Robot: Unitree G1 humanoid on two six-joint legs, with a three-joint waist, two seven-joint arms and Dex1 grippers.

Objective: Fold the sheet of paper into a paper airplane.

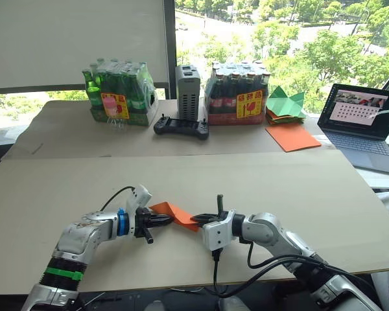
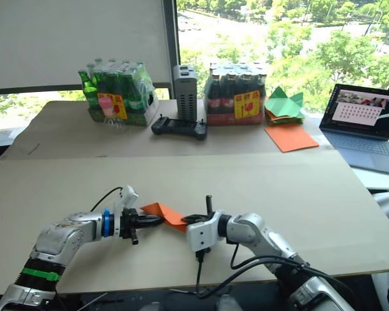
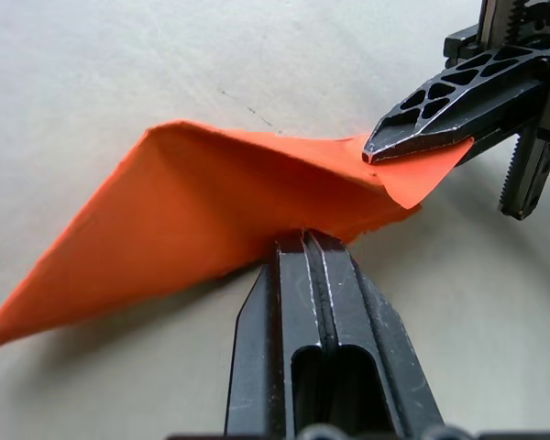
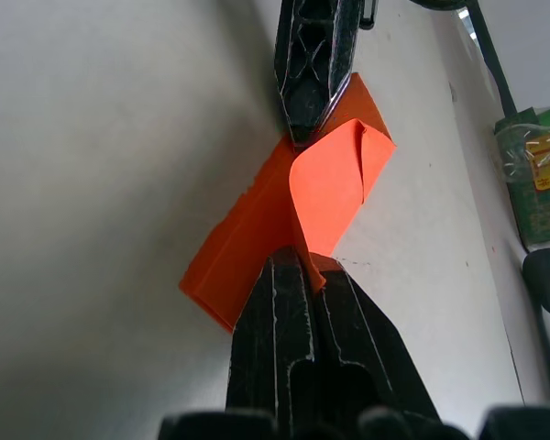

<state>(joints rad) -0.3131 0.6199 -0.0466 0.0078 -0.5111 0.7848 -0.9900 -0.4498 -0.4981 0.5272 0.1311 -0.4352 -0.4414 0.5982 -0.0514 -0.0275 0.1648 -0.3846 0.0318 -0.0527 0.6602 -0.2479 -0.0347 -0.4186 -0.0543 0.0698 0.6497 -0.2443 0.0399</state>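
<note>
The sheet of paper (image 1: 175, 214), bright orange and folded into a pointed, layered shape, hangs just above the near part of the table between both grippers. My left gripper (image 1: 163, 220) is shut on the middle of its near edge; in the left wrist view the closed fingers (image 3: 312, 275) pinch the paper (image 3: 211, 211) from below. My right gripper (image 1: 198, 219) is shut on the right corner; in the right wrist view its fingers (image 4: 302, 302) clamp a curled flap of the paper (image 4: 325, 188), with the left gripper (image 4: 312, 64) across from it.
At the table's far side stand a pack of green bottles (image 1: 120, 94), a grey box (image 1: 187, 91), a black controller (image 1: 181, 127) and a pack of dark bottles (image 1: 238, 94). Green paper shapes (image 1: 285, 103) and a smooth orange sheet (image 1: 293, 137) lie beside a laptop (image 1: 363, 123).
</note>
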